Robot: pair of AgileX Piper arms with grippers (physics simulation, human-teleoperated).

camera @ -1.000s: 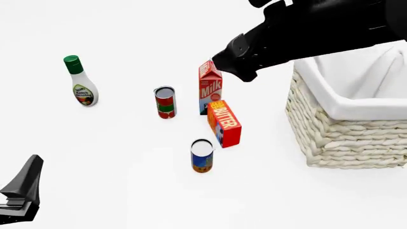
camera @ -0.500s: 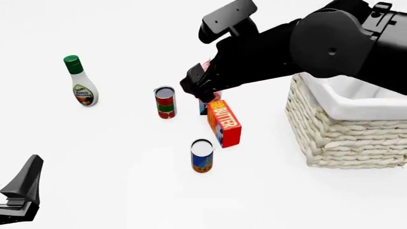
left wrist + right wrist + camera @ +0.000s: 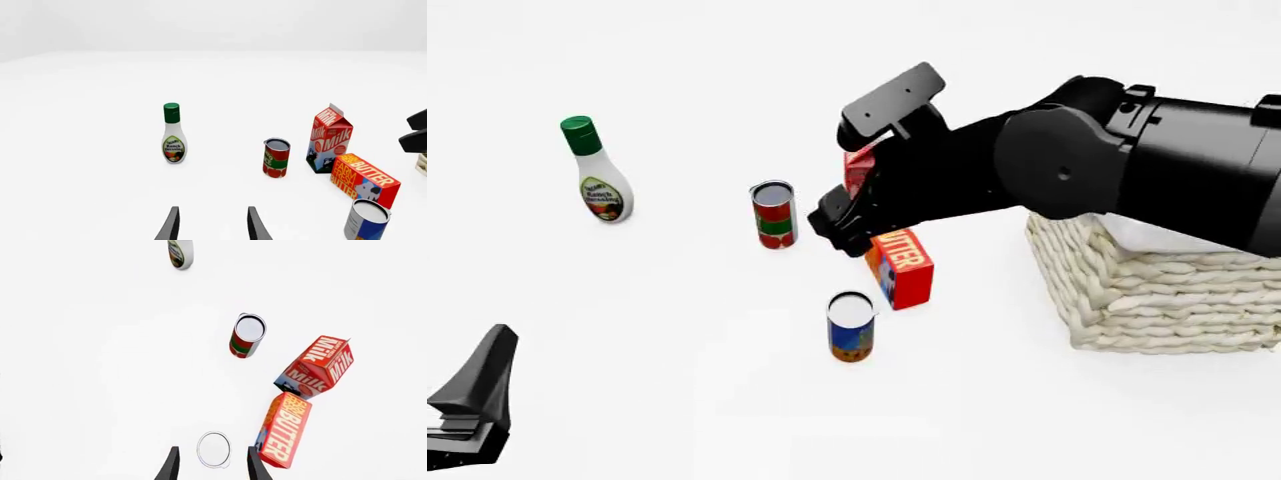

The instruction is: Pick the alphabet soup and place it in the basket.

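The alphabet soup can (image 3: 851, 327), blue above and orange-brown below with a pale lid, stands upright in front of the butter box. It also shows in the left wrist view (image 3: 365, 220). In the right wrist view its lid (image 3: 213, 449) lies straight below, between the open fingers. My right gripper (image 3: 833, 226) (image 3: 212, 466) is open and empty, hanging above and just behind the can, not touching it. The cream wicker basket (image 3: 1148, 290) stands at the right, its rim largely hidden by my right arm. My left gripper (image 3: 474, 400) (image 3: 212, 226) is open and empty at the near left.
A red butter box (image 3: 901, 265) lies right of the gripper. A milk carton (image 3: 857, 165) behind it is mostly hidden by the arm. A red-and-green can (image 3: 774, 214) stands left of it. A ranch dressing bottle (image 3: 597, 185) stands at the far left.
My right arm has swung down and left from over the basket to above the soup can, covering the milk carton. The left arm has not moved.
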